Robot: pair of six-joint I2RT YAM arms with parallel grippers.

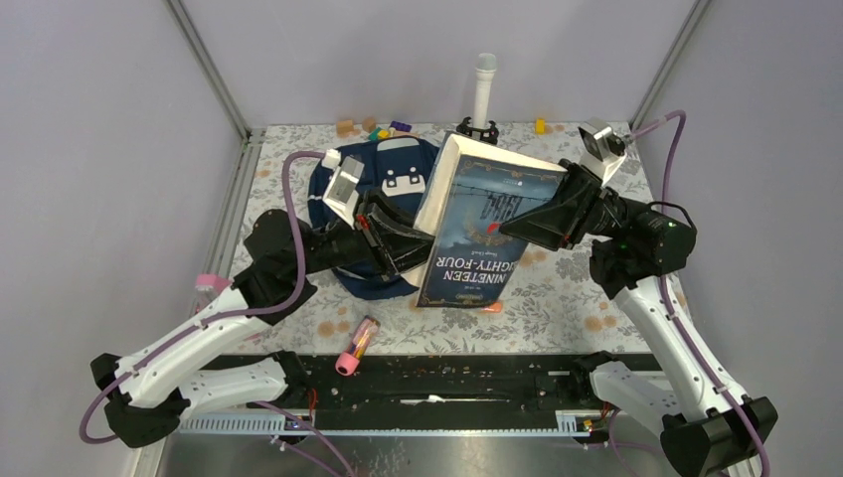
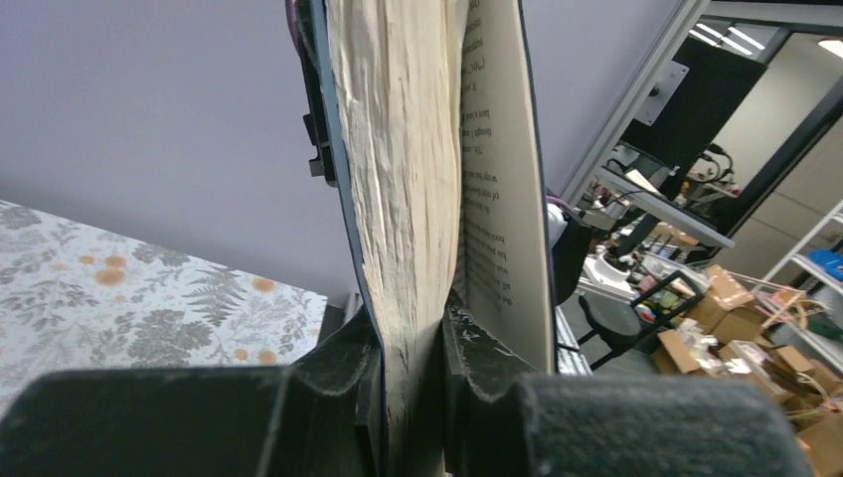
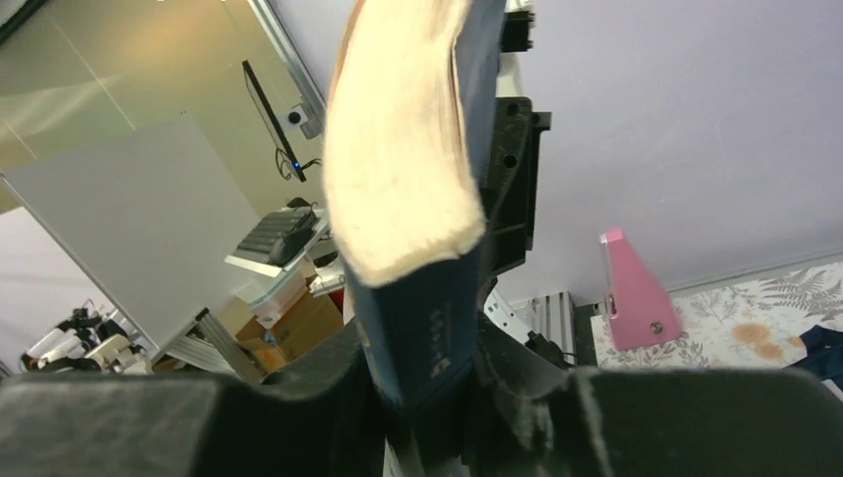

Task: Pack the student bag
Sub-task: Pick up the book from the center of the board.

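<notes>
Presently, the book (image 1: 475, 231) is held tilted between the left pincer (image 1: 386, 240) and the right pincer (image 1: 525, 225), each pinched onto an opposite edge, with the student bag (image 1: 422, 159) lying just beneath the left pincer; slippage is risked if the loose cover splays.

We see a pink tube (image 1: 356, 346) lying on the floral cloth (image 1: 557, 288) near its front edge. Along the far edge we find small coloured blocks (image 1: 345, 126), a yellow block (image 1: 540, 125) apart to the right, and a white post (image 1: 483, 89) upright in a black holder (image 1: 477, 130).
</notes>
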